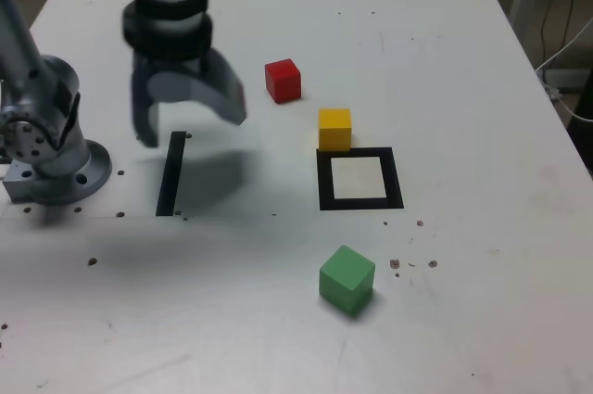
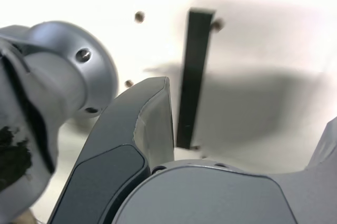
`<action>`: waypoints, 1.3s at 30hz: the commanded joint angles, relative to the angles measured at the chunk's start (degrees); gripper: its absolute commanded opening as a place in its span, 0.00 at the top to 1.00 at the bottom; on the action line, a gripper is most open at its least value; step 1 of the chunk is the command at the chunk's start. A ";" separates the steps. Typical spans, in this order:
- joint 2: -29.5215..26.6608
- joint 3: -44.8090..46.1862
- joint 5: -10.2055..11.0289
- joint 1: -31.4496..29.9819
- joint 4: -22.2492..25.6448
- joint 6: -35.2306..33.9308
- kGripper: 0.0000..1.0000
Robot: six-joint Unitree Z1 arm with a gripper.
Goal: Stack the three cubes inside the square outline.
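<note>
Exterior view: 0 of 3 stacked, all three moves left by my read; pale-centred black square outline (image 1: 393, 179) has no cube in its middle, small matte yellow cube (image 1: 334, 131) is at its 11 o'clock edge, small matte red cube (image 1: 283, 82) farther out at 11, slightly larger matte green cube (image 1: 347, 279) at 6. Fingers (image 1: 228, 99) wide apart, nothing held. Wrist view: same, spread and empty, no cubes visible.

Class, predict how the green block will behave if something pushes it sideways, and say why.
The green block would probably slide rather than roll, given its flat faces and sharp edges. It looks squat, so tipping seems unlikely. Its crisp corners suggest something stiff.
</note>
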 commanded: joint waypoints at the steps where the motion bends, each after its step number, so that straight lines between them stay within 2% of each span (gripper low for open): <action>1: 1.73 -2.30 0.84 2.25 0.97 0.61 0.00; 12: 8.03 -13.23 4.26 10.15 5.34 1.27 0.00; 21: 15.99 -20.53 5.38 14.96 6.04 3.27 0.00; 29: 21.14 -25.17 4.95 19.66 6.25 6.83 0.01; 35: 25.02 -27.81 3.34 21.35 6.53 9.31 0.03; 39: 27.26 -28.61 2.38 22.30 6.55 10.08 0.08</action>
